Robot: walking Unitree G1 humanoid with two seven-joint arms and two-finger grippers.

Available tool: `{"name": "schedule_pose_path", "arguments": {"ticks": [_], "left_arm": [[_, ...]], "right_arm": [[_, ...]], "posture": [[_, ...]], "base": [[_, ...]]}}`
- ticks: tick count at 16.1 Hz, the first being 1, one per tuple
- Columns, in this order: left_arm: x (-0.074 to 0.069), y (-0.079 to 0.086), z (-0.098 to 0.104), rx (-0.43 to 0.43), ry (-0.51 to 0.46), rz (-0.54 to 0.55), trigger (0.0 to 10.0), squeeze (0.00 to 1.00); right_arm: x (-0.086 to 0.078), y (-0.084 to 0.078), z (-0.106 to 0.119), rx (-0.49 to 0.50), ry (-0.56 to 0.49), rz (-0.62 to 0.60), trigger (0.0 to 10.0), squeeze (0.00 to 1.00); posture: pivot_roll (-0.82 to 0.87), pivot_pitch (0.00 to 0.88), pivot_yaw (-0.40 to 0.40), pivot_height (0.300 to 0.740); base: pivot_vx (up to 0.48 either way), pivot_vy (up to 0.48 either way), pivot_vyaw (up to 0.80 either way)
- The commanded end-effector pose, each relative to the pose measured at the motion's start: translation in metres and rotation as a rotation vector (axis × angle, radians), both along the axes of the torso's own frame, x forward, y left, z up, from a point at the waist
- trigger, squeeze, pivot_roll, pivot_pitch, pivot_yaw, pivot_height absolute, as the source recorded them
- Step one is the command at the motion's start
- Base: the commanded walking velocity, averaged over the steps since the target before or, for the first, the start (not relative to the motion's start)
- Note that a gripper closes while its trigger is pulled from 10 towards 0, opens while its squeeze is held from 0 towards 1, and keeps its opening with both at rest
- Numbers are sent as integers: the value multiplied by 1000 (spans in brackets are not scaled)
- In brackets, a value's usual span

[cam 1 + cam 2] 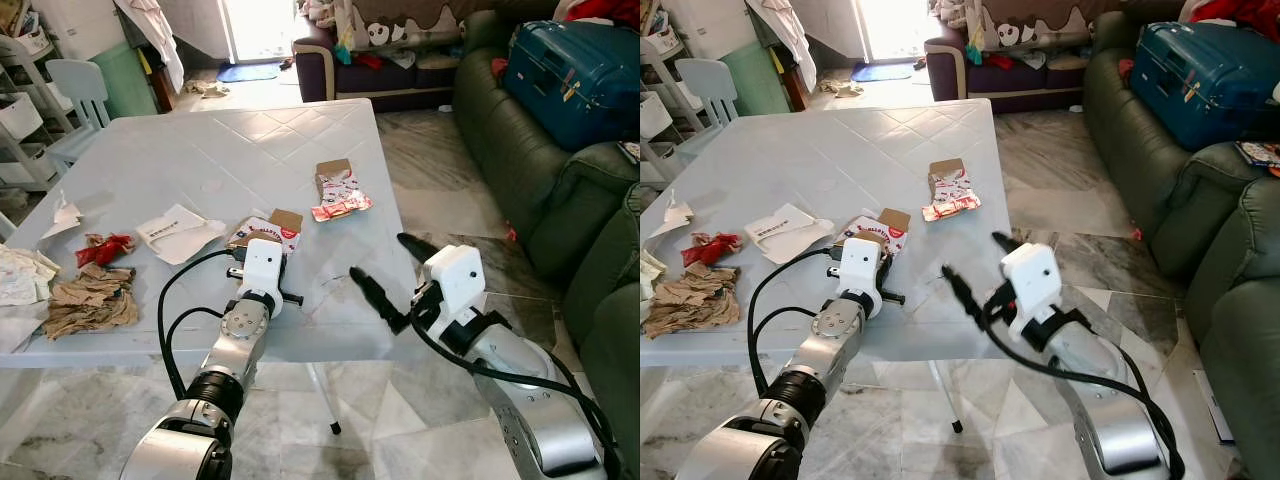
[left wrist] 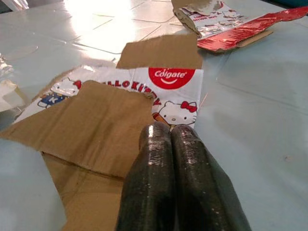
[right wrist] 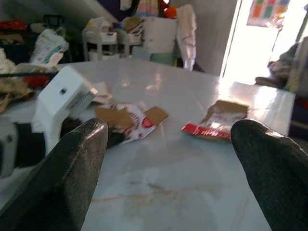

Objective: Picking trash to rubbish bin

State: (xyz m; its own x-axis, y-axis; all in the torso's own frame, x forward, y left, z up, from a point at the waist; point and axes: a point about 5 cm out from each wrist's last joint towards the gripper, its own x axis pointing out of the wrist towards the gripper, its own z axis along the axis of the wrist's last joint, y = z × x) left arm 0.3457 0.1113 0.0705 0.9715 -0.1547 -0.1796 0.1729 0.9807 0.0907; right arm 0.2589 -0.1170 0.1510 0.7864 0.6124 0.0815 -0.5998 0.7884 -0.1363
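left hand point(image 2: 172, 139) is sitting fingers pressed together, tips touching the flattened toothpaste box point(image 1: 268, 231) on the surface point(image 1: 200, 150). right hand point(image 1: 385, 275) is hovering wide open at the near edge, gripping nothing.

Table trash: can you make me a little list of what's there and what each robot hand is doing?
surface: pale blue table
near box: flattened toothpaste carton
far box: torn red carton
left edge: crumpled brown paper, red wrapper
left gripper: shut, tips at the toothpaste carton
right gripper: open, near table's right edge
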Motion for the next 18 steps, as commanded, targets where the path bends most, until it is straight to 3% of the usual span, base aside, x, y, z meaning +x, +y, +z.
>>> {"name": "schedule_pose_path", "arguments": {"ticks": [1, 10, 12, 13, 14, 17, 18], "left_arm": [[4, 3, 9, 2, -45, 26, 0, 0], [11, 20, 39, 17, -234, 85, 0, 0], [9, 25, 43, 90, -274, 82, 0, 0], [8, 27, 46, 111, -292, 85, 3294, 4], [6, 30, 49, 105, -317, 89, 10000, 1000], [-5, 37, 52, 101, -365, 75, 10000, 1000], [-16, 41, 46, 124, -366, 50, 10000, 1000]], "right_arm": [[-3, 4, 4, 6, -7, 28, 10000, 0], [-1, 3, 1, -16, 3, 20, 10000, 0], [-1, 3, 1, -21, 1, 12, 10000, 0], [-1, 2, 2, -20, -1, 8, 10000, 0], [-1, 2, 2, -18, -2, 6, 10000, 0], [-1, 5, 2, -13, 2, 20, 10000, 0], [-1, 6, 1, -14, 3, 21, 10000, 0]], "posture": [[-131, 20, 61, 740], [-122, 10, 71, 740], [-121, 10, 73, 740], [-117, 12, 72, 740], [-110, 13, 70, 740], [-96, 15, 72, 740], [-83, 19, 76, 740]], "base": [[0, 0, 0], [0, 0, 0], [0, 0, 0], [0, 0, 0], [0, 0, 0], [0, 0, 0], [0, 0, 0]]}}
